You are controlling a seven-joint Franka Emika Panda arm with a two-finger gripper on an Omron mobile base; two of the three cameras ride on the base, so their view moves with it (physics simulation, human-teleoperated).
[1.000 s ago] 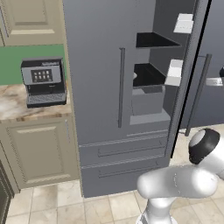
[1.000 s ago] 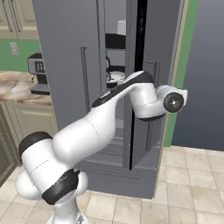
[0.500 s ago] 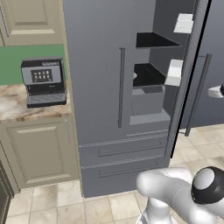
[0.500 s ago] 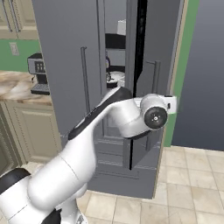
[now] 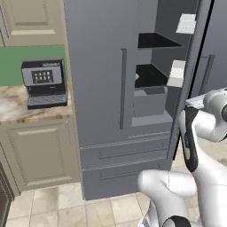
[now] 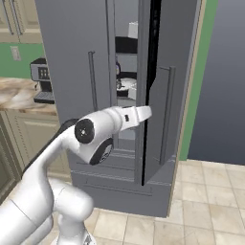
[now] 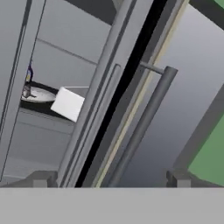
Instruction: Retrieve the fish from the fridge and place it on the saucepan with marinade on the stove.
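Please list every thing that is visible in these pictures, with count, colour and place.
fridge: one, dark grey, centre, right door partly open.
door handles: two visible, grey vertical bars, one on each door.
drawers: two, grey, at the bottom of the fridge.
shelves: two, black, inside the fridge.
door bins: two, white, on the open door's inner side.
plate: one, white, on a shelf inside the fridge.
coffee machine: one, black and silver, on the counter to the left.
counter: one, marbled beige, over cream cabinets.
hand: one, dark fingertips, open, facing the right door's edge.
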